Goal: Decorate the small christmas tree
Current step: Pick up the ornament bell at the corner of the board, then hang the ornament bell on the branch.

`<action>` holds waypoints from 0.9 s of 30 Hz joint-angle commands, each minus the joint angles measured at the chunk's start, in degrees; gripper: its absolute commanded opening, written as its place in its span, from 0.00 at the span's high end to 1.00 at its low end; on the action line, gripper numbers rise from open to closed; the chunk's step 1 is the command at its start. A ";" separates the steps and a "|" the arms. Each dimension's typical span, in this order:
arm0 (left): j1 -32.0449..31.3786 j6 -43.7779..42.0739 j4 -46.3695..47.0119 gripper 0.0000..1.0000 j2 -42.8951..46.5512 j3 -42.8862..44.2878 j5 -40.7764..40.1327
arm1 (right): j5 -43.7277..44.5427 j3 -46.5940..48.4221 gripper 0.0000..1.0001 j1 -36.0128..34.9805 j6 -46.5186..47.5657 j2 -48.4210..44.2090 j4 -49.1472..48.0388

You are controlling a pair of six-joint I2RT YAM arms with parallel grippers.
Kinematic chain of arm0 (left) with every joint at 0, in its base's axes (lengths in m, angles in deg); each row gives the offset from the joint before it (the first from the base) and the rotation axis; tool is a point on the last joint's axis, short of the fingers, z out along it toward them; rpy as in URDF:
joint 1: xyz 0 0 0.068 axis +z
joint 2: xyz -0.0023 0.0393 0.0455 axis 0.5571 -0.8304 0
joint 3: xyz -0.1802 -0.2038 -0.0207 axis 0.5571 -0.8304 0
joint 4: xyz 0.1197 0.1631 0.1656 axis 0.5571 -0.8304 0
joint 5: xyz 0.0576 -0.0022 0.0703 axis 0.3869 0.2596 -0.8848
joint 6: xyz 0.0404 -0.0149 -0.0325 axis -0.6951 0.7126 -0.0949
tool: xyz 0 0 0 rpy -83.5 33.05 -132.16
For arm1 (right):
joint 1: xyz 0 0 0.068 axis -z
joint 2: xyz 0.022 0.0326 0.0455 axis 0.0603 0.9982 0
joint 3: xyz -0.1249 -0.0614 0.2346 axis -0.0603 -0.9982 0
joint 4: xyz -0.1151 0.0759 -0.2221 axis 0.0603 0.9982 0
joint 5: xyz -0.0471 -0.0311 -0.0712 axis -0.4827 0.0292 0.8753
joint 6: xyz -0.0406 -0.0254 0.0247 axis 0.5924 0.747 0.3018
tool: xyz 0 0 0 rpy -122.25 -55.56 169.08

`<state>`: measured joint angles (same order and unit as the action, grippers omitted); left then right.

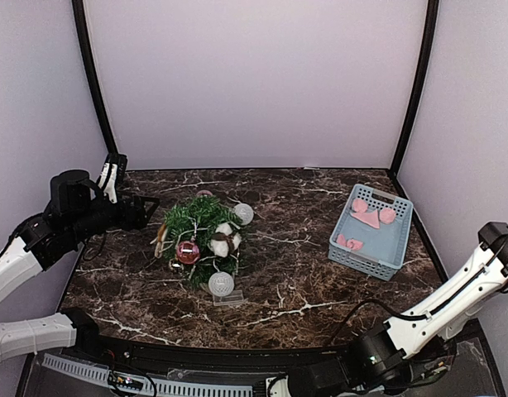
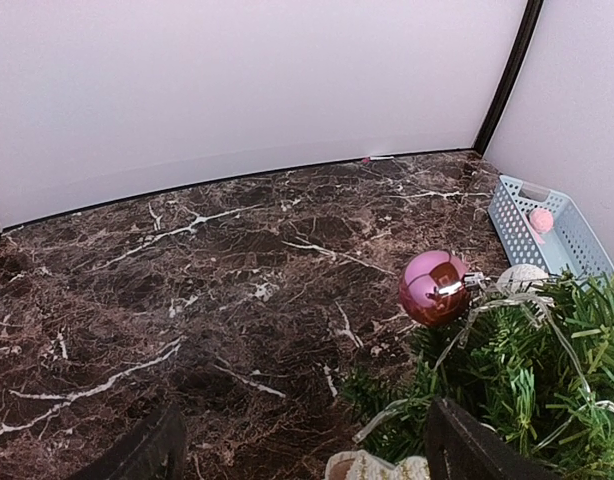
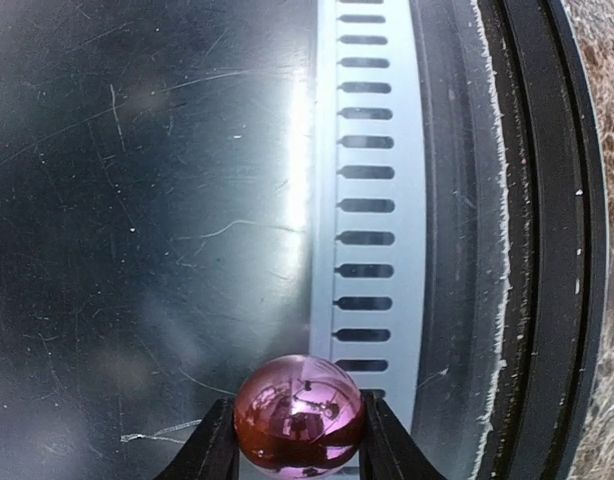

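The small christmas tree (image 1: 200,231) stands left of centre on the dark marble table (image 1: 304,273). It carries a pink ball (image 1: 188,251), two white balls (image 1: 243,213) and a white cotton piece (image 1: 225,240). My left gripper (image 1: 146,211) is open and empty, just left of the tree. In the left wrist view its gripper (image 2: 307,465) is spread wide, with the tree (image 2: 527,370) and a pink ball (image 2: 434,288) at the right. My right gripper (image 3: 299,445) is shut on a shiny pink ball (image 3: 299,410), held over the metal frame below the table's near edge.
A blue basket (image 1: 399,236) with pink ornaments (image 1: 370,217) sits at the right of the table; it also shows in the left wrist view (image 2: 567,235). A beige ornament (image 2: 372,467) hangs near the left fingers. Pale walls enclose three sides. The right arm (image 1: 452,289) is folded low at the front right.
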<state>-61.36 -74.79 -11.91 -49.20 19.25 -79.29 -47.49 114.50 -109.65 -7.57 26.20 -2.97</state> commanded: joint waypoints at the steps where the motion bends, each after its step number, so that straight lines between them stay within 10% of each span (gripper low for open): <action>1: 0.36 0.18 0.95 0.15 1.31 -1.22 0.33 | 0.50 -0.70 0.66 2.53 -2.11 -3.56 -1.86; 15: 0.35 -2.84 1.78 0.15 1.75 2.21 3.20 | 8.83 9.65 0.64 22.71 -3.57 -20.53 9.67; 27: 0.35 -5.13 4.56 0.15 0.56 2.81 3.20 | 13.91 25.99 0.64 35.52 1.04 -17.10 6.18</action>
<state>-61.34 -77.90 -10.10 -48.37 20.78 -76.32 -35.51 135.92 -76.28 -8.75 6.75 6.21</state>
